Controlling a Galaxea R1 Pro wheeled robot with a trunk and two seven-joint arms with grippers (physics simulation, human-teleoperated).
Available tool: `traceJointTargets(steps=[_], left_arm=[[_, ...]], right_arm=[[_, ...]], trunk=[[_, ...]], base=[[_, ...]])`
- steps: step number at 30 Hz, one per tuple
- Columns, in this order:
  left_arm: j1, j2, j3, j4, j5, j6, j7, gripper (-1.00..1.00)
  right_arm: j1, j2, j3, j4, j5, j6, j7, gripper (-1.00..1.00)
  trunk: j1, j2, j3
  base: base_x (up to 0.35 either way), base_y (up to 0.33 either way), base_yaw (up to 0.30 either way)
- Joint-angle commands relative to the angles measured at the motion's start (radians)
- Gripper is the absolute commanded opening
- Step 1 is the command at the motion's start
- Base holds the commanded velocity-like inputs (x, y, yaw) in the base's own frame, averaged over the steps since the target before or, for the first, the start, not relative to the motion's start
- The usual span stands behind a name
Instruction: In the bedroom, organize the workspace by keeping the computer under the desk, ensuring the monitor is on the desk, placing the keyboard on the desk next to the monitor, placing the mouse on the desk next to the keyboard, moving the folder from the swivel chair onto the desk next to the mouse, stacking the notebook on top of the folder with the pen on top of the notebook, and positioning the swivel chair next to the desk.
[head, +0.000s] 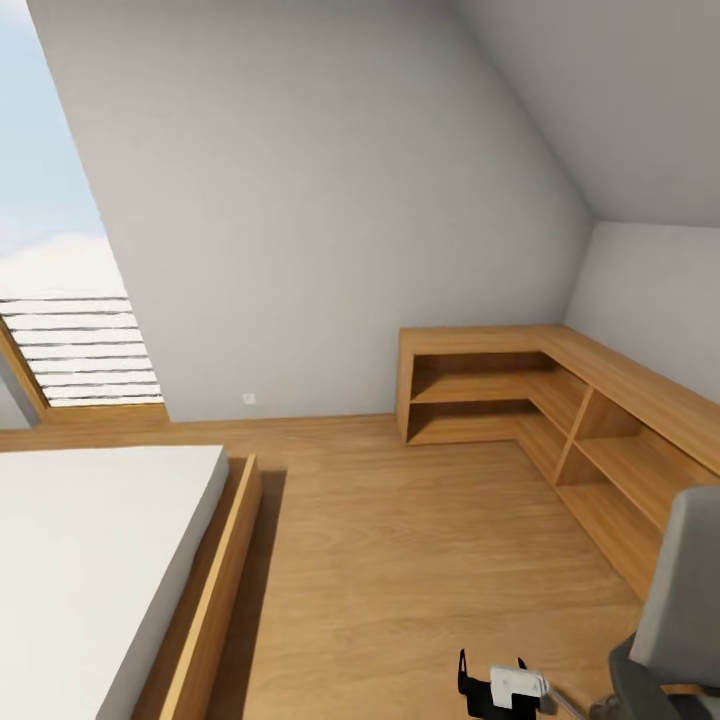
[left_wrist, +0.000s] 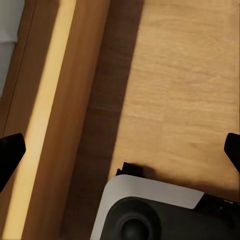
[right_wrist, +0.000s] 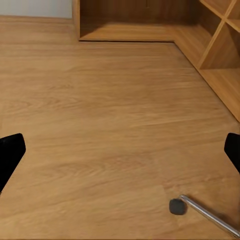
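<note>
The swivel chair (head: 685, 590) stands at the lower right of the head view, showing its grey backrest and a black armrest. One castor (right_wrist: 176, 206) and a metal spoke of its base appear in the right wrist view. My right gripper (head: 495, 685) hangs low over the wood floor just left of the chair, open (right_wrist: 120, 155) and holding nothing. My left gripper (left_wrist: 120, 155) is open too, pointing down at the floor beside the bed frame (left_wrist: 50, 125). The desk, computer, monitor, keyboard, mouse, folder, notebook and pen are out of view.
A bed (head: 90, 560) with a white mattress and wooden frame fills the left side. Low L-shaped wooden shelving (head: 560, 400) runs along the right wall and far corner. A slatted window (head: 80, 350) sits in the sloped grey wall. Open wood floor (head: 400, 540) lies between.
</note>
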Motion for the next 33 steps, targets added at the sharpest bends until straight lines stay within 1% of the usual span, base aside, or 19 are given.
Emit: traceJointTargets(steps=[1,21,29,33], left_arm=[[0.0,0.0,-0.002,-0.002,0.001,-0.001,0.004,1.0],[0.001,-0.001,-0.002,-0.002,0.002,-0.001,0.004,1.0],[0.001,-0.001,-0.002,-0.002,0.002,-0.001,0.004,1.0],[0.001,-0.001,-0.002,-0.002,0.002,-0.001,0.003,1.0]], right_arm=[[-0.001,0.0,0.009,0.0,-0.005,-0.001,-0.006,1.0],[-0.001,0.0,0.009,0.0,-0.005,-0.001,-0.006,1.0],[-0.001,-0.001,0.009,0.0,-0.005,-0.001,-0.005,1.0],[-0.001,0.0,0.009,0.0,-0.005,-0.001,-0.005,1.0]], trunk=[[0.001,-0.001,0.0],[0.001,-0.001,0.0],[0.001,-0.001,0.0],[0.001,-0.001,0.0]], base=[[0.33,0.0,0.0],[0.331,0.0,-0.001],[0.331,0.0,-0.154],[0.331,0.0,-0.053]])
